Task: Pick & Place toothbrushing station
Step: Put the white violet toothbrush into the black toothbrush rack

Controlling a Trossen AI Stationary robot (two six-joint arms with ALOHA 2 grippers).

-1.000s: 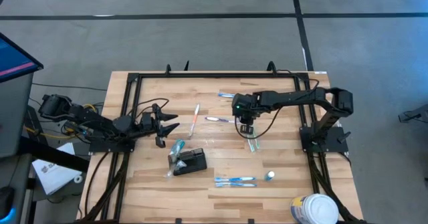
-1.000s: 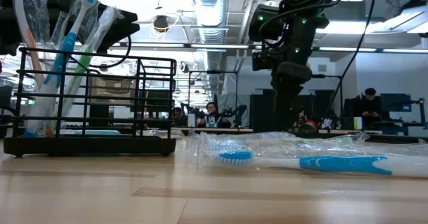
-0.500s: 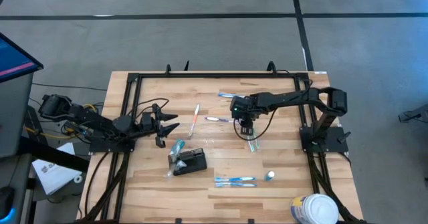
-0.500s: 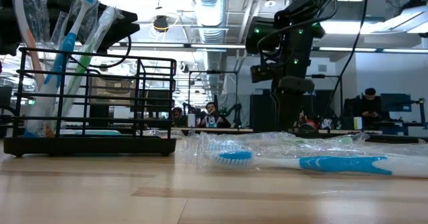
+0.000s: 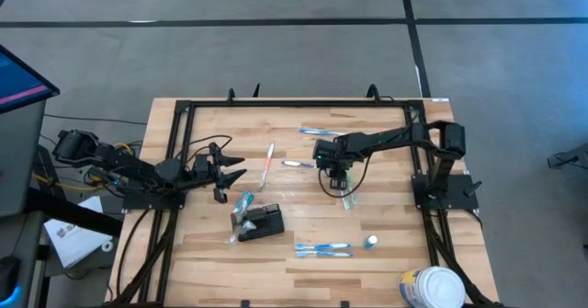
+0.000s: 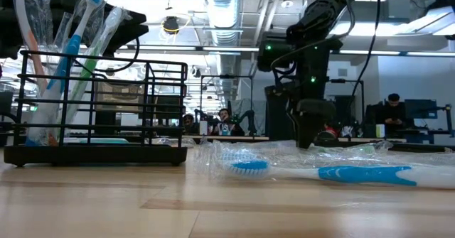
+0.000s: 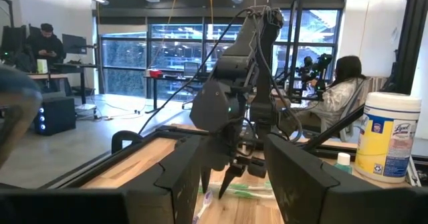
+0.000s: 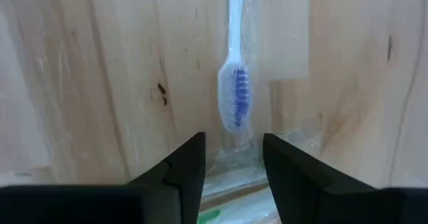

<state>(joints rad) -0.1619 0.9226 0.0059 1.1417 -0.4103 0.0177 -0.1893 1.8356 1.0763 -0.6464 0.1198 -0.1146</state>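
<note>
A pale butcher-block table framed by black rails stands on a grey floor crossed by dark lines. The toothbrushing station, a small black holder with wrapped brushes in it, sits at about seven o'clock from the table's middle; in the low view its black wire frame rises at nine o'clock. The right gripper hangs near the table's centre, fingers parted, low over a wrapped blue-bristled toothbrush that lies on the wood just beyond its tips, gripping nothing. The left gripper waits at the table's nine o'clock edge, its fingers spread and empty. More wrapped toothbrushes lie about: a blue pair at five o'clock, another at twelve, a white-and-orange one just left of centre. A white round tub stands at the five o'clock corner. Beyond the table the room is an open workshop with ceiling ducts, large windows, desks and monitors; a person sits at three o'clock in the low view.
</note>
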